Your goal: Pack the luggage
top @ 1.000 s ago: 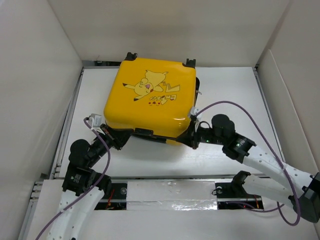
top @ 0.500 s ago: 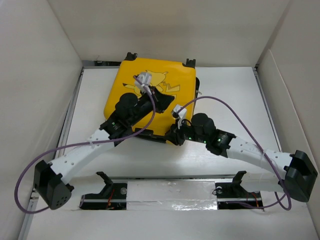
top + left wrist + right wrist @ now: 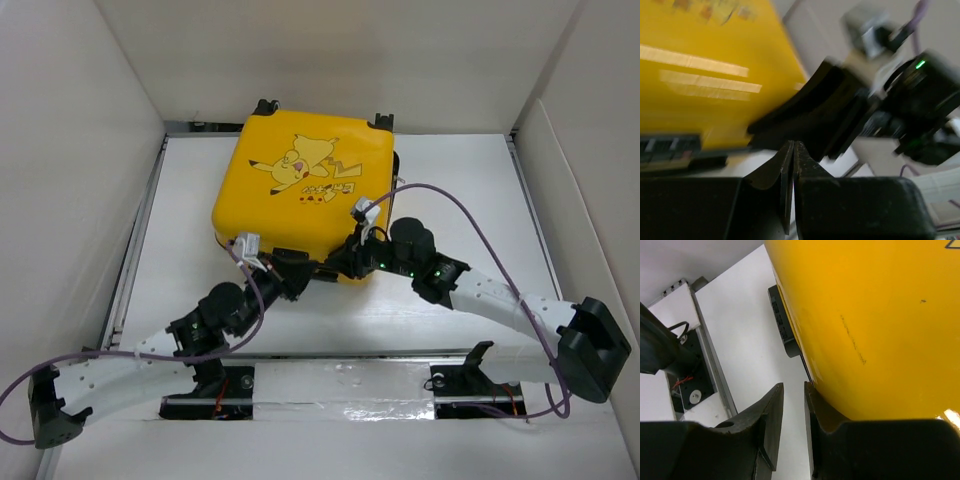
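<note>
Overhead, the luggage (image 3: 305, 195) lay flat and shut on the far middle of the table (image 3: 450, 180), its cartoon face up and its wheels toward the back wall. The left gripper (image 3: 292, 272) sat at the case's near edge, about midway along it. The right gripper (image 3: 345, 262) was at the near right corner, just beside the left one. From that height neither one's opening could be judged.

Next, the left wrist view was blurred. Its fingers (image 3: 782, 167) were pressed together with only a thin seam between them, and they held nothing. The yellow shell filled the upper left, and the right arm's black wrist, with a green light on it, crowded in from the right.

Lastly, the right wrist view was sharp. The two fingers (image 3: 771, 410) stood a narrow slit apart, white table showing through the gap and nothing caught in it. The finger on the picture's right lay against the underside curve of the yellow shell, which filled the upper right. A black trim block (image 3: 782, 322) sat on the shell's edge.
</note>
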Available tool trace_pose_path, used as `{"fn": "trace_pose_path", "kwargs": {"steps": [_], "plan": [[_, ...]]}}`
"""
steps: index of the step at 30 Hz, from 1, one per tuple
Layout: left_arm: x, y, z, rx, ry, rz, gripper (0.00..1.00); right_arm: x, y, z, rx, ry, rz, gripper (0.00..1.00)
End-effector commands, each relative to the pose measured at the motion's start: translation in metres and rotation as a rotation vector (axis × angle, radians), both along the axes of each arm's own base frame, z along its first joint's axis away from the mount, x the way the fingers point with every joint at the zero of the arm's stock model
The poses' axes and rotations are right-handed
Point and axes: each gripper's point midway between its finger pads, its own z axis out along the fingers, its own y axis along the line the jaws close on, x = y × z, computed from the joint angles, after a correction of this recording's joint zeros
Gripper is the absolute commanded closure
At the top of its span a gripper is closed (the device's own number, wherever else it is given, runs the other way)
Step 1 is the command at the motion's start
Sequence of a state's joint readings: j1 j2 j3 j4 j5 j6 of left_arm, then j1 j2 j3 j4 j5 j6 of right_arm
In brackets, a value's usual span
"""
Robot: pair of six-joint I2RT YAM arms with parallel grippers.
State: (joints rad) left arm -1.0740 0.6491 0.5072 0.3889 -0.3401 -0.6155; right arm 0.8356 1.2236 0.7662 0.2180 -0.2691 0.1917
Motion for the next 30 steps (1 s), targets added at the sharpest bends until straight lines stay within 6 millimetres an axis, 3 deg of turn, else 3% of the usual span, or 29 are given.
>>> {"fn": "trace_pose_path", "kwargs": {"steps": [1,2,3,6,7,9,10,11,12,14,16,17,20,21,23,25,26,30], "plan": [[-0.008,0.022,-0.055,-0.051,0.178,0.083,1.00,0.055,-0.032,0.014,0.038,-0.088,-0.207,0.70],[-0.013,0.027,-0.059,-0.069,0.199,0.078,1.00,0.053,-0.031,0.014,0.038,-0.086,-0.195,0.70],[-0.019,0.027,-0.082,-0.015,0.237,0.065,1.00,0.055,-0.032,0.018,0.043,-0.087,-0.194,0.69],[-0.023,0.029,-0.128,0.051,0.343,0.080,1.00,0.043,-0.029,0.019,0.027,-0.073,-0.127,0.63],[-0.023,0.030,-0.138,0.059,0.363,0.085,1.00,0.035,-0.027,0.029,0.040,-0.083,-0.085,0.60],[-0.022,0.033,-0.155,0.047,0.403,0.116,0.86,0.019,-0.029,0.033,0.030,-0.083,-0.023,0.57],[-0.020,0.036,-0.157,0.038,0.404,0.133,0.78,0.008,-0.034,0.049,0.058,-0.117,-0.002,0.56],[-0.017,0.040,-0.158,0.021,0.409,0.160,0.60,0.005,-0.043,0.044,0.046,-0.109,-0.016,0.56],[-0.014,0.044,-0.159,-0.002,0.412,0.192,0.51,0.005,-0.052,0.046,0.047,-0.121,-0.041,0.57],[-0.011,0.043,-0.155,-0.016,0.389,0.196,0.39,0.006,-0.076,0.044,0.060,-0.142,-0.126,0.68],[-0.007,0.042,-0.156,-0.002,0.392,0.204,0.41,0.023,-0.103,0.034,0.058,-0.125,-0.251,0.84],[-0.004,0.040,-0.163,0.029,0.408,0.204,0.48,0.025,-0.114,0.021,0.038,-0.098,-0.282,0.88],[0.004,0.038,-0.174,0.069,0.419,0.220,0.50,0.051,-0.150,0.001,0.046,-0.050,-0.431,0.99],[0.009,0.035,-0.167,0.041,0.403,0.218,0.49,0.054,-0.158,-0.020,0.032,-0.007,-0.448,1.00],[0.023,0.039,-0.160,0.013,0.369,0.245,0.48,0.067,-0.179,-0.028,0.062,0.017,-0.508,1.00],[0.030,0.041,-0.158,-0.002,0.364,0.246,0.48,0.067,-0.182,-0.044,0.061,0.024,-0.478,0.91],[0.034,0.042,-0.162,0.016,0.364,0.248,0.49,0.072,-0.184,-0.037,0.084,-0.014,-0.491,0.89],[0.047,0.042,-0.158,0.011,0.345,0.219,0.49,0.077,-0.184,-0.049,0.025,-0.029,-0.481,0.72]]}}
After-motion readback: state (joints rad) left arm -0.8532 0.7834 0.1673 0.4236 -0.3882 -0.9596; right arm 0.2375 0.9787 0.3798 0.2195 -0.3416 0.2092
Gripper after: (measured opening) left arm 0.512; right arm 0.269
